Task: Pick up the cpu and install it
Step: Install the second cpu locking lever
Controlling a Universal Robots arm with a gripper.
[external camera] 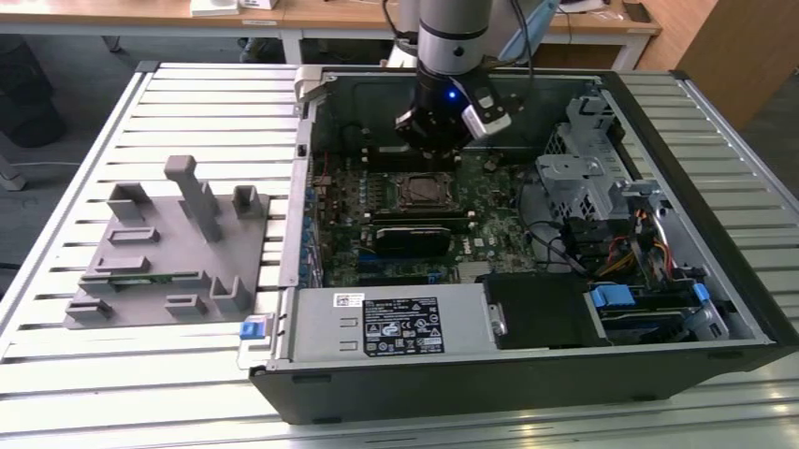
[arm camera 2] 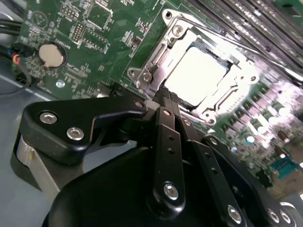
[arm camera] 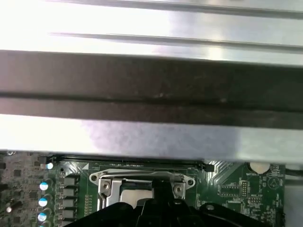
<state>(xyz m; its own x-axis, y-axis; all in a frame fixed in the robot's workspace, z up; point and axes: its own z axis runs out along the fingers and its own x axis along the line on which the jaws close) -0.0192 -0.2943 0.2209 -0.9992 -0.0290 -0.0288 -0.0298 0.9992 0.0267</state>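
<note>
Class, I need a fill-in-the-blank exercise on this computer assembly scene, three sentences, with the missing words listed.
1. The cpu lies in the ____ on the motherboard.
2. The gripper hangs above the open computer ____.
3. The grey fixture stands on the exterior view's ____ side.

Missing words: socket; case; left

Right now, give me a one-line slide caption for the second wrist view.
Gripper poised at the edge of the motherboard's metal socket frame, with the cpu seated inside.
</note>
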